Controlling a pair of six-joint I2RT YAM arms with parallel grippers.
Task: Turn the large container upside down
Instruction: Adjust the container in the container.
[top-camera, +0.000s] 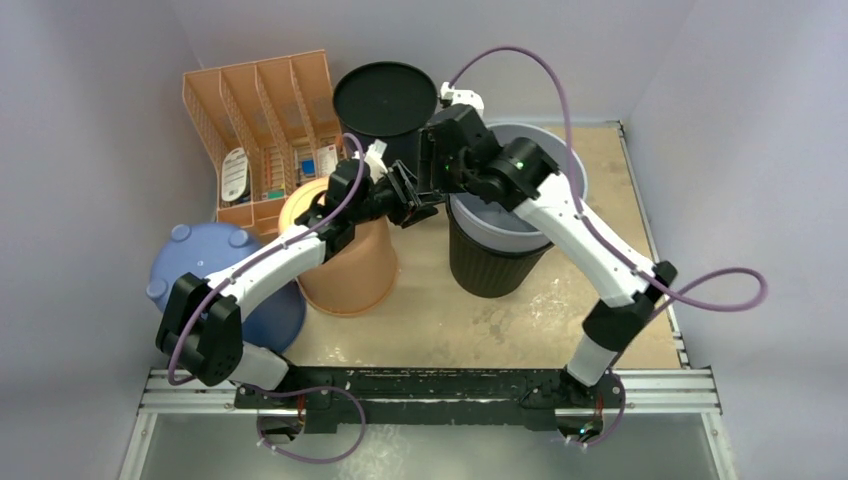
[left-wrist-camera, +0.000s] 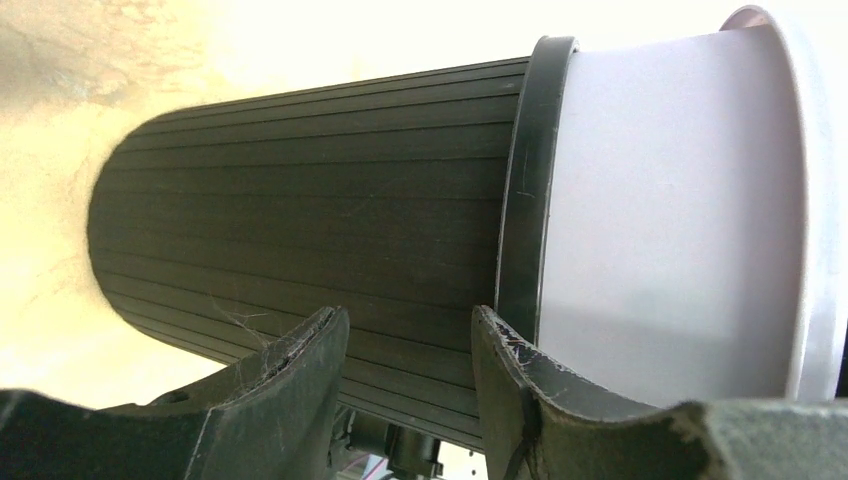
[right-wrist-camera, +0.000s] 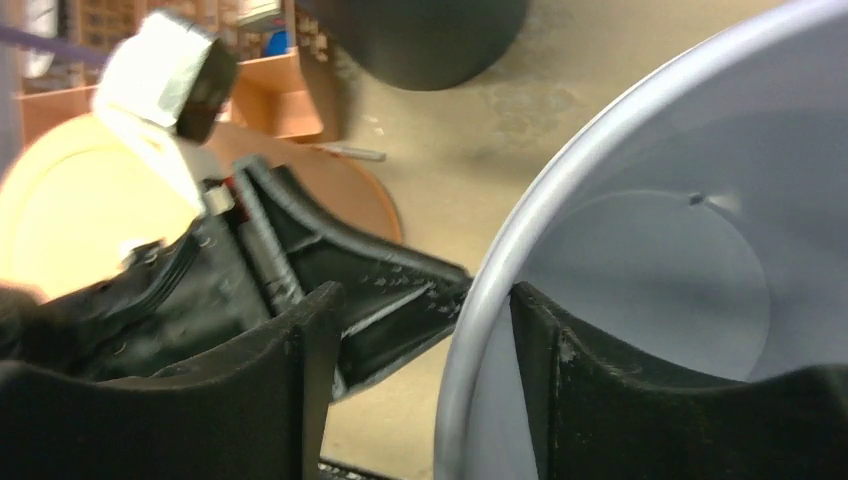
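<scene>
Tabletop (top-camera: 440, 320) stained, crowded. Bin (top-camera: 495, 265) stands upright, right of centre, not yet inverted. Left gripper (left-wrist-camera: 410, 315), jaws apart, faces its ribbed wall, probably to brace. Right gripper (right-wrist-camera: 418, 300), jaws apart, straddles the rim (right-wrist-camera: 478, 300), placed for tipping.

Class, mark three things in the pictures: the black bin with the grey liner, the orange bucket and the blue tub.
black bin (top-camera: 495, 265): overhead view, on its ribbed outer wall.
orange bucket (top-camera: 350, 275): overhead view, on its side wall.
blue tub (top-camera: 195, 257): overhead view, on its top face.
</scene>
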